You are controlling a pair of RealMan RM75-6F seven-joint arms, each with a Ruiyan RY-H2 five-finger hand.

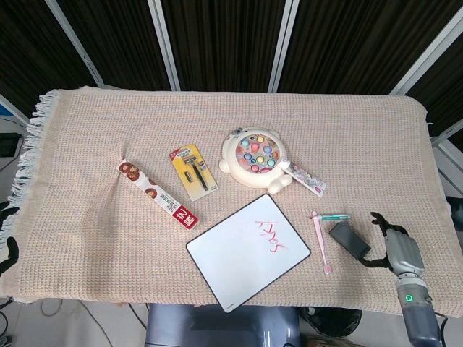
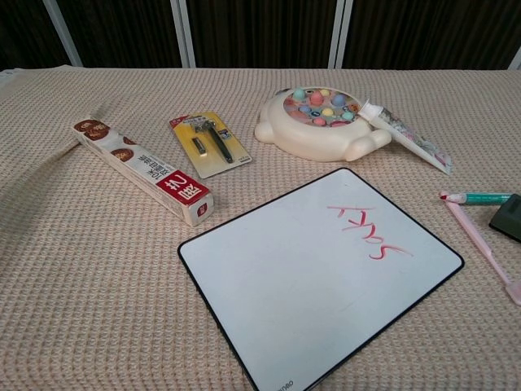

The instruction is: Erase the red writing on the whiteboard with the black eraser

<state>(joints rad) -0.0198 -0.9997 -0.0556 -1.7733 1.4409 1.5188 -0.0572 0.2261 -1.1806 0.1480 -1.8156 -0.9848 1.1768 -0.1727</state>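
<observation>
The whiteboard [image 1: 242, 256] [image 2: 309, 293] lies tilted near the table's front edge, with red writing [image 1: 269, 235] [image 2: 368, 230] on its right part. The black eraser [image 1: 349, 240] [image 2: 509, 218] lies on the cloth to the board's right, past a pink toothbrush. My right hand [image 1: 394, 249] hovers just right of the eraser, fingers spread, holding nothing; I cannot tell whether it touches the eraser. Only dark fingertips of my left hand [image 1: 6, 249] show at the far left edge, spread and empty. Neither hand shows in the chest view.
A pink toothbrush [image 1: 320, 242] and a green pen [image 1: 331, 216] lie between board and eraser. Behind the board are a cream fishing toy [image 1: 255, 157], a tube [image 1: 307, 178], a razor pack [image 1: 193, 171] and a long box [image 1: 158, 194].
</observation>
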